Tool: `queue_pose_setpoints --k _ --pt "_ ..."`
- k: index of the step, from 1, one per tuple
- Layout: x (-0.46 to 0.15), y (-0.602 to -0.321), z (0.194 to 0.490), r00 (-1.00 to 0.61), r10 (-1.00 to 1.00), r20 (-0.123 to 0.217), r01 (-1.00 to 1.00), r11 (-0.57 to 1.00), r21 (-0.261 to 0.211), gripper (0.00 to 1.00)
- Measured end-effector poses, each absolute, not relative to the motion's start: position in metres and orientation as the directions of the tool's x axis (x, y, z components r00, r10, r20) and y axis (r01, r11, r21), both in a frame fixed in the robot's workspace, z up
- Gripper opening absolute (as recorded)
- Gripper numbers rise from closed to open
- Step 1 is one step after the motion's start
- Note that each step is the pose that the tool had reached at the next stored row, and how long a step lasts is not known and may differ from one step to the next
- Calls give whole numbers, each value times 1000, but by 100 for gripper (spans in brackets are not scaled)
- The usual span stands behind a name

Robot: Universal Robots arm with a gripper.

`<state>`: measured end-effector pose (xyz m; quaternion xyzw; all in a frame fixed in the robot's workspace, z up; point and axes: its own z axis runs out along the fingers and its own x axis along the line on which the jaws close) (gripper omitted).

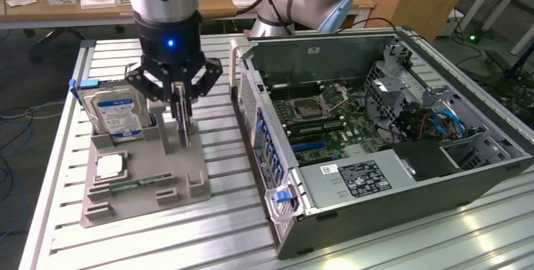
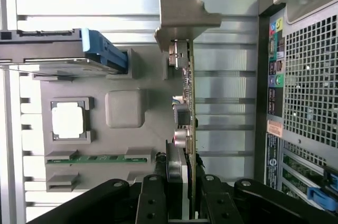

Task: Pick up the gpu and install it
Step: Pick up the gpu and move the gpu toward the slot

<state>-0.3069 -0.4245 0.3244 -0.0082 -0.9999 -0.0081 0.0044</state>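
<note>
The gpu is a thin dark card standing edge-on in the grey holder tray. In the wrist view the gpu runs lengthwise away from the camera, with its metal bracket at the far end. My gripper reaches down over the card's top edge. Its black fingers sit against both faces of the card, so my gripper is shut on it. The card's lower edge is at the holder; I cannot tell whether it is lifted.
A silver hard drive with a blue label stands in the holder beside the card. A processor chip and a green memory stick lie in front. The open computer case with its motherboard lies at the exterior view's right.
</note>
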Motion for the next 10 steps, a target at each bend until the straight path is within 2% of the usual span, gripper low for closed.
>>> queue_pose_setpoints --k 10 --pt "-307 -425 370 -1000 16 9 16 1000 19 28"
